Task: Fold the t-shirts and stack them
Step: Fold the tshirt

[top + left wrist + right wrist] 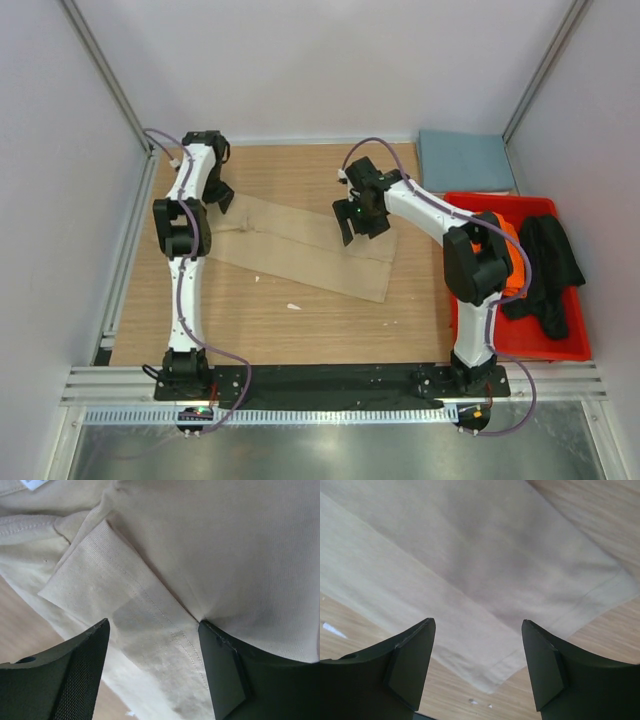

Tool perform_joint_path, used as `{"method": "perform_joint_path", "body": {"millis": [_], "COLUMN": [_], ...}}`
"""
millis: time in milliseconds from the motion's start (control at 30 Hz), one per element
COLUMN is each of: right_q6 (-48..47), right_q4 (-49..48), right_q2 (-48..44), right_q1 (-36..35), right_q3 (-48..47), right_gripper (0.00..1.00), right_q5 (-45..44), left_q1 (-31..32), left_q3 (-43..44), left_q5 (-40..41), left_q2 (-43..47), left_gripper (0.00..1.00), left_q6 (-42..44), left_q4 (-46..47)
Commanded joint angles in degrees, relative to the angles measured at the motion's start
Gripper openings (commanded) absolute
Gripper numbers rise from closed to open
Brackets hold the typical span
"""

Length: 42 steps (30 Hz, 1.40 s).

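Observation:
The tan-beige t-shirt (300, 245) lies folded lengthwise in a long strip across the wooden table. My left gripper (222, 195) is open over its left end, a sleeve fold (130, 615) between the fingers. My right gripper (358, 228) is open above its right end; the hem corner (505, 675) lies between the fingers. The slate blue-grey t-shirt (465, 160) lies folded at the back right. The orange t-shirt (510, 255) and the black t-shirt (548, 270) lie in the red bin, partly behind my right arm.
The red plastic bin (520, 345) stands at the right edge of the table. White walls with metal frame posts close in the back and sides. A small white speck (293, 306) lies on the wood in front of the shirt.

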<state>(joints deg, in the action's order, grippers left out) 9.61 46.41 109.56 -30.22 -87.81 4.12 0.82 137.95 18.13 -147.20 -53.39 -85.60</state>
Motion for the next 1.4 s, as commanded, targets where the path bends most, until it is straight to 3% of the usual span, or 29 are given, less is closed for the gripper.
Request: {"method": "perform_joint_path", "body": {"millis": [0, 133, 200, 233, 533, 633, 700, 1067, 1267, 1367], "right_q6": [-2.31, -3.54, -3.98, -3.89, 0.59, 1.55, 2.08, 15.87, 23.96, 26.60], "right_q4": [-1.51, -1.41, -0.36, 0.08, 3.07, 2.98, 3.07, -5.97, -13.26, -15.03], "right_q2": [5.13, 9.35, 11.29, 11.73, 11.38, 9.89, 8.75, -0.39, -3.56, -4.53], "right_q1": [0.16, 0.16, 0.16, 0.07, -2.91, -5.90, -8.00, -20.13, -23.22, -23.92], "right_q3": [-5.43, -7.46, -8.69, -8.69, -3.87, 0.17, 2.55, 14.06, 17.06, 16.45], "right_gripper": [0.76, 0.75, 0.75, 0.75, 0.73, 0.73, 0.73, 0.73, 0.74, 0.74], "right_q5": [-3.59, -6.05, -5.44, -5.18, -5.18, -4.82, -2.72, 8.09, 13.81, 13.37], "left_q1": [1.99, 2.17, 1.99, 1.91, 1.55, 1.90, 2.08, 9.80, 14.82, 15.35], "left_q3": [7.24, 4.35, 7.92, 8.82, 13.75, 9.38, 1.47, -1.54, -3.39, 0.29], "left_q5": [7.45, 4.47, 2.45, 0.52, -20.84, -23.13, -23.92, -34.04, -35.62, -36.76], "left_q2": [-6.26, -4.59, -5.81, -6.34, -10.83, -9.17, -6.80, -7.14, -7.31, -8.46], "left_gripper": [0.74, 0.73, 0.72, 0.67, 0.67, 0.68, 0.68, 0.68, 0.68, 0.68], "left_q6": [5.21, 7.77, 9.00, 9.70, 13.30, 14.27, 14.19, 17.88, 18.40, 18.67], "left_q4": [6.22, 19.91, 22.13, 23.28, 38.14, 42.52, 47.69, 49.92, 50.09, 50.36]}}
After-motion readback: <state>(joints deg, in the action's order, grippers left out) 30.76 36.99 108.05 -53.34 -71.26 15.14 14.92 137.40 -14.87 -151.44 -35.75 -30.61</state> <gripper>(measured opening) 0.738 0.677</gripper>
